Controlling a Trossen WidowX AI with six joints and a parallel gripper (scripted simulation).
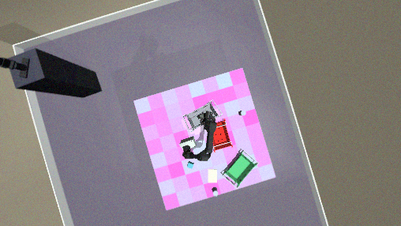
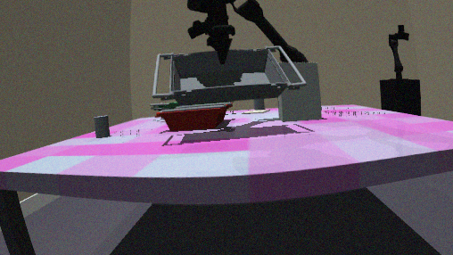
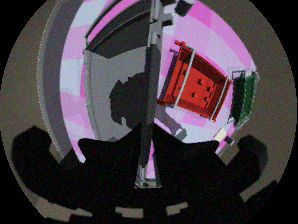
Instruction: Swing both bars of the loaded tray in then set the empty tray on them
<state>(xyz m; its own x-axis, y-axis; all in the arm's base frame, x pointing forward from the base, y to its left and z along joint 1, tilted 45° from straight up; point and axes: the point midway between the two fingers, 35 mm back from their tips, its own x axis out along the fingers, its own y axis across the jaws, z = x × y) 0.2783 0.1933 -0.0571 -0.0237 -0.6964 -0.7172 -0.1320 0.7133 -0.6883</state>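
Note:
The red tray (image 1: pixel 221 136) (image 2: pixel 193 120) (image 3: pixel 170 82) stands on the table with small red blocks inside. Its two wire bars (image 3: pixel 192 56) lie in across its top. My gripper (image 1: pixel 203 118) (image 2: pixel 223 61) (image 3: pixel 147 124) is shut on a long side wall of the grey tray (image 1: pixel 193 122) (image 2: pixel 223 93) (image 3: pixel 102 75). The grey tray is empty, hangs above the table beside the red tray, and looks slightly tilted, with its own bars out over its ends. Its shadow falls on the table below. The fingertips' hold on the wall is partly hidden by the dark fingers.
A green tray (image 1: pixel 240 167) (image 3: pixel 245 97) stands near the table's corner, beyond the red tray. A tall grey box (image 2: pixel 299 89) stands by my arm's base. Also there are a cylinder (image 1: pixel 242 113) (image 2: pixel 102 127), another cylinder (image 1: pixel 215 191), a cyan block (image 1: pixel 190 164) and a pale flat piece (image 1: pixel 212 175).

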